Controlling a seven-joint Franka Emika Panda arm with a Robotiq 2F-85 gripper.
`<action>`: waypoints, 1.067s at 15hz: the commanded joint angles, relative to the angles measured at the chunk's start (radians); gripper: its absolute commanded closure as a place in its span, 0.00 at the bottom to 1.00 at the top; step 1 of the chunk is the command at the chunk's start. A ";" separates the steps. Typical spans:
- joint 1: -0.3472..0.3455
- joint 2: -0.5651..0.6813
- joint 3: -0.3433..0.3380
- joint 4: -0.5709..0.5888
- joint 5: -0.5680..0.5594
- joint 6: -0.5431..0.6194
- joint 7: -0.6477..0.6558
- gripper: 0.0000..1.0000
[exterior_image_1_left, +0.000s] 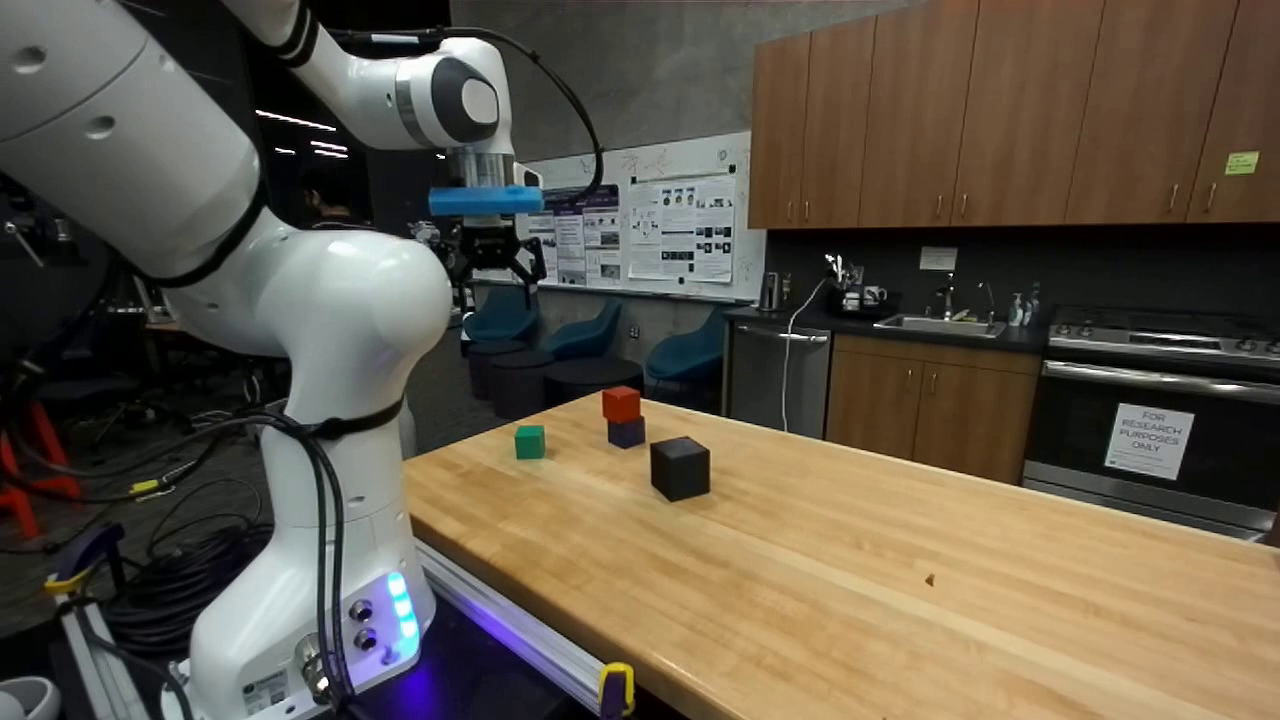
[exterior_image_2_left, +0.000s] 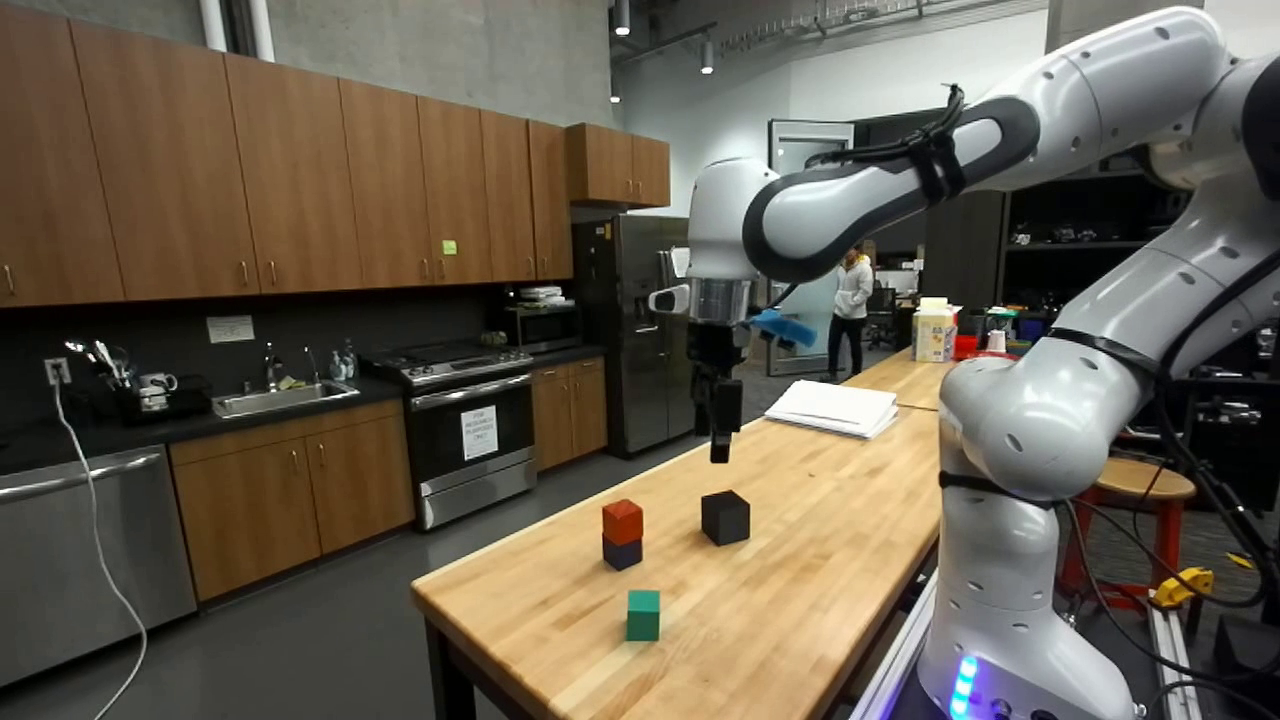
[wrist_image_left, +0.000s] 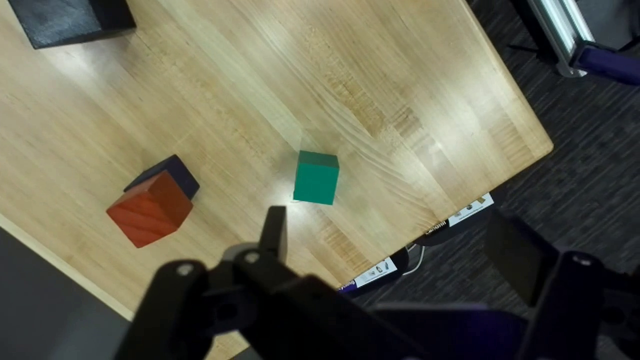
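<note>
The claw (wrist_image_left: 386, 215), spread wide, hangs high, well apart from the green cube (wrist_image_left: 316, 184) below.

Wooden table (exterior_image_1_left: 850, 560) bears green cube (wrist_image_left: 316, 184), purple cube (exterior_image_1_left: 627, 433), black cube (exterior_image_1_left: 681, 470); white papers (exterior_image_2_left: 833, 408) too

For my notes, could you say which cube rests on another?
The red cube, atop the purple cube; the green cube and black cube rest on the table.
</note>
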 joint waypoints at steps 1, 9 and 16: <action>0.030 0.071 0.034 0.002 0.014 0.057 0.017 0.00; 0.048 0.257 0.102 -0.001 0.014 0.265 0.085 0.00; 0.016 0.441 0.151 0.006 0.005 0.432 0.235 0.00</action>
